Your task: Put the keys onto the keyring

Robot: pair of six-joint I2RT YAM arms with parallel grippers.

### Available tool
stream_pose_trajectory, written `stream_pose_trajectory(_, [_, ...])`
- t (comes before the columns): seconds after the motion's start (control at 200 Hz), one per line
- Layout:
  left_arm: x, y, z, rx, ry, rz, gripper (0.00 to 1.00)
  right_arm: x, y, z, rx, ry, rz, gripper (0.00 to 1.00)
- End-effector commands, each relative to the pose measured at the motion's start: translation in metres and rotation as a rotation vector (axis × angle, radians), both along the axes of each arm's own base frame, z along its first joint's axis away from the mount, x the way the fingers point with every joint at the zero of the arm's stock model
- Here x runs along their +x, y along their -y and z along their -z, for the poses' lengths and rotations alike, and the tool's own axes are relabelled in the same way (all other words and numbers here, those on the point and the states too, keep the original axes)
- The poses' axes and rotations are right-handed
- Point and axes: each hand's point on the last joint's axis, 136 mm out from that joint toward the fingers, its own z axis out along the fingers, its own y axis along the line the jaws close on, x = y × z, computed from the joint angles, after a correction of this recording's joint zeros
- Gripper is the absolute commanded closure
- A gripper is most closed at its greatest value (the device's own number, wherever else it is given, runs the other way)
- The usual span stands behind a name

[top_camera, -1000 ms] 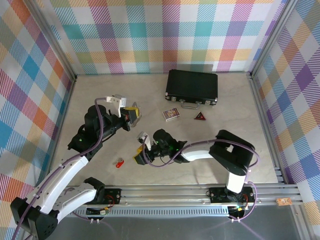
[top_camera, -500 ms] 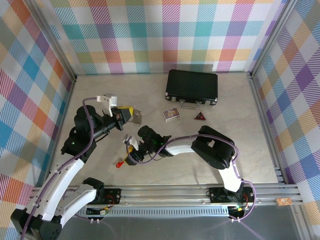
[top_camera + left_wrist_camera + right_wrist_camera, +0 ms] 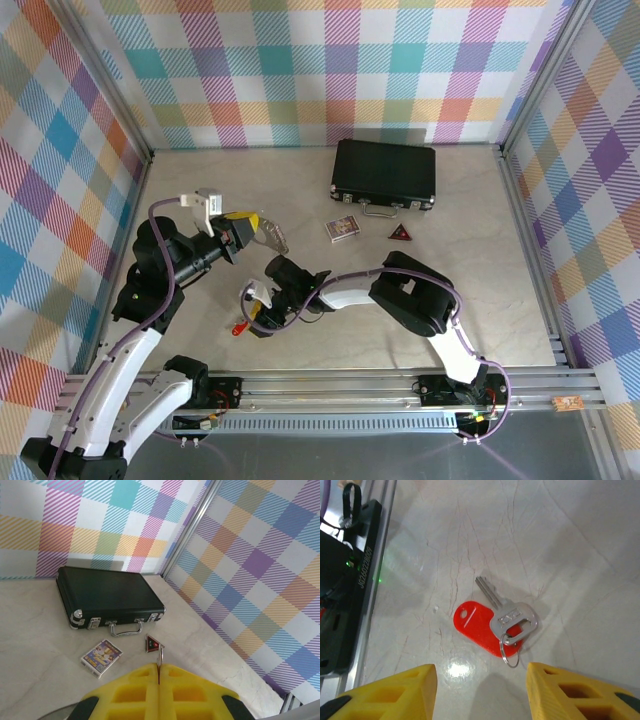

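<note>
Here the right end effector (image 3: 479, 676) gapes over the keys (image 3: 490, 624); left end effector (image 3: 159, 670) pinches the keyring (image 3: 273, 238)

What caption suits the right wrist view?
Open right gripper hovers over the key, red tag attached, lying on the table.

Probably a robotics lab test cell, plaid-printed walls (image 3: 330, 70), aluminium frame rail (image 3: 400, 383), marbled tabletop (image 3: 480, 260)

— The white-and-black left arm (image 3: 118, 372)?
— Elbow bent, wrist raised; its yellow-padded two-finger end effector (image 3: 159, 669) has the pads pressed together.
— The right arm (image 3: 352, 292)?
— Reaching low leftward; its yellow end effector (image 3: 479, 674) points down, pads spread.
</note>
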Motion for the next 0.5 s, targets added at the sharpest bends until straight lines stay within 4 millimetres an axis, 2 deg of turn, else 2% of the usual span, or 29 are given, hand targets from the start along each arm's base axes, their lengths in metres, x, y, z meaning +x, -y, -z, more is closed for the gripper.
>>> stream_pose_trajectory(0.0, [-0.0047, -0.0040, -0.0099, -0.015, 0.031, -0.004, 1.00, -0.0051, -0.0063, 0.0017, -0.005, 0.024, -0.038, 0.52])
stream_pose_trajectory(0.305, [-0.0070, -0.0070, -0.0049, -0.009, 0.017, -0.009, 1.00, -0.0019, -0.0108, 0.0084, -0.025, 0.040, -0.023, 0.63])
stream_pose_trajectory(0.495, [-0.0095, -0.0080, -0.0075, -0.010, 0.028, -0.006, 1.00, 0.0026, -0.0126, 0.0094, -0.030, 0.060, -0.005, 0.64])
